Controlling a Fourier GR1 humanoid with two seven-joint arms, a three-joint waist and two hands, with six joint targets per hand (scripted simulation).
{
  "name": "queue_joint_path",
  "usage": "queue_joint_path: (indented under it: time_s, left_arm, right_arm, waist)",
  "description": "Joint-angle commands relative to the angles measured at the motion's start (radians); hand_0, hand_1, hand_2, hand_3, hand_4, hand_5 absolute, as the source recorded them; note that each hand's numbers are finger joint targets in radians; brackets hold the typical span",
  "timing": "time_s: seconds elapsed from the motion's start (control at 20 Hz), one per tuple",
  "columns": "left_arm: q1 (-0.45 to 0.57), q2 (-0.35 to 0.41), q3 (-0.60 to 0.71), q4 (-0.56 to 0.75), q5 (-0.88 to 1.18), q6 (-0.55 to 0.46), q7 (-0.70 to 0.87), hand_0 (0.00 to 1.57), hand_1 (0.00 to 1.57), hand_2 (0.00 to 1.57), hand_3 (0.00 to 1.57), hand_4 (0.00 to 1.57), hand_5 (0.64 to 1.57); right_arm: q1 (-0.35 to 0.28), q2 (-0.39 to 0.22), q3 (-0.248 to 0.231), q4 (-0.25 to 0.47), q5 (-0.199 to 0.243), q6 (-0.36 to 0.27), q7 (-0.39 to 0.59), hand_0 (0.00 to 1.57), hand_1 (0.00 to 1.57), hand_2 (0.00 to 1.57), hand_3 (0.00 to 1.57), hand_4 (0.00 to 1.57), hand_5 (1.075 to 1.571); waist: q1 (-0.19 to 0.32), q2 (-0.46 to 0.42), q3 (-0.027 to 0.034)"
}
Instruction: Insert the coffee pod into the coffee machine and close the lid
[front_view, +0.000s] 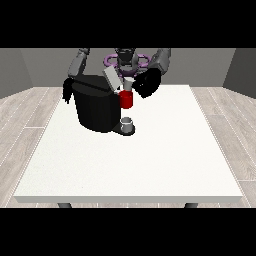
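Observation:
A black coffee machine (96, 104) stands on the white table (135, 160) at the back left. Its grey lid (112, 78) is tilted up and open. A red part of the machine (126, 100) shows at its front, with a small white piece (127, 85) right above it that may be the coffee pod. A grey cup (127, 123) sits on the machine's base. The hand at the view's right (147, 84) holds the white piece. The hand at the view's left (67, 91) hangs beside the machine's left side.
Grey wood floor surrounds the table. The table's front edge (130, 199) lies near the camera, far from the machine and both hands.

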Motion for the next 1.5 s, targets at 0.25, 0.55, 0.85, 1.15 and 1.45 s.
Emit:
queue_joint_path:
  time_s: [0.25, 0.55, 0.85, 1.15, 1.45]
  left_arm:
    - [-0.048, 0.085, -0.011, 0.052, -0.032, -0.018, -0.028, 1.40, 1.40, 1.46, 1.35, 0.66, 1.571]
    - [-0.116, 0.088, 0.006, 0.061, -0.015, -0.023, -0.006, 1.42, 1.42, 1.46, 1.35, 0.66, 1.571]
    - [-0.086, 0.090, 0.009, 0.073, -0.035, 0.063, -0.072, 1.43, 1.43, 1.45, 1.39, 0.60, 1.571]
    - [-0.033, -0.059, -0.022, 0.013, 0.005, 0.060, -0.088, 0.00, 0.00, 0.35, 0.35, 0.00, 1.571]
    - [0.174, -0.141, 0.021, 0.001, 0.126, -0.016, -0.225, 0.00, 0.00, 0.00, 0.00, 0.00, 1.571]
  right_arm:
    - [-0.045, 0.001, 0.002, 0.008, 0.000, 0.005, 0.009, 0.00, 0.00, 0.00, 0.00, 0.19, 1.571]
    - [-0.142, -0.010, -0.026, 0.051, 0.004, -0.035, 0.018, 0.00, 0.00, 0.00, 0.00, 0.25, 1.571]
    - [-0.137, 0.002, -0.011, 0.031, -0.003, -0.012, 0.016, 0.00, 0.00, 0.00, 0.00, 0.27, 1.571]
    - [-0.106, -0.038, -0.067, 0.152, -0.024, 0.005, -0.012, 0.00, 0.00, 0.00, 0.00, 0.35, 1.571]
    - [0.056, -0.022, -0.076, 0.164, -0.034, 0.026, -0.093, 0.00, 0.00, 0.00, 0.00, 0.26, 1.571]
  waist:
    - [-0.035, 0.064, 0.0001]
    - [-0.014, 0.112, 0.0004]
    - [-0.047, 0.125, -0.0002]
    - [0.038, 0.043, 0.0003]
    - [0.133, -0.104, -0.0003]
